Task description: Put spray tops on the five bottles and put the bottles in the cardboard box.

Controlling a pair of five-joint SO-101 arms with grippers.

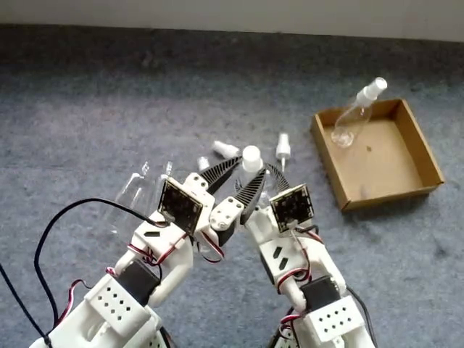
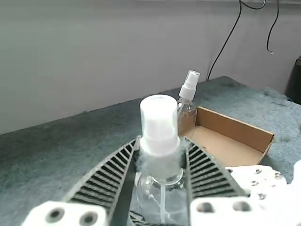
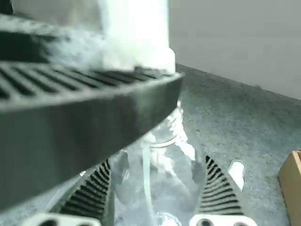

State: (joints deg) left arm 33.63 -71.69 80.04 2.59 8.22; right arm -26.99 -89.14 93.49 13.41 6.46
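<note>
A black ribbed finger (image 3: pixel 70 113) of the left end effector (image 2: pixel 160 147) crosses right in front of the right wrist camera. That end effector is pressed onto the white spray top (image 2: pixel 159 123) of a clear bottle (image 3: pixel 155 157) held upright between the two arms. The right end effector (image 3: pixel 158 183) pinches the bottle's body lower down. The top sits on the neck with its tube hanging inside; whether it is fully tightened cannot be told.

Just beyond them, three loose spray tops (image 1: pixel 225 149) lie on the grey desk (image 1: pixel 87 109). Beside the left arm lie bare bottles (image 1: pixel 136 190), their number unclear. Well off on the right arm's side stands the cardboard box (image 1: pixel 406 170), with one capped bottle (image 1: pixel 353 119) leaning on its far rim.

By my reading, one bottle of five is finished, a second is close to capped, and the rest remain to be done.
</note>
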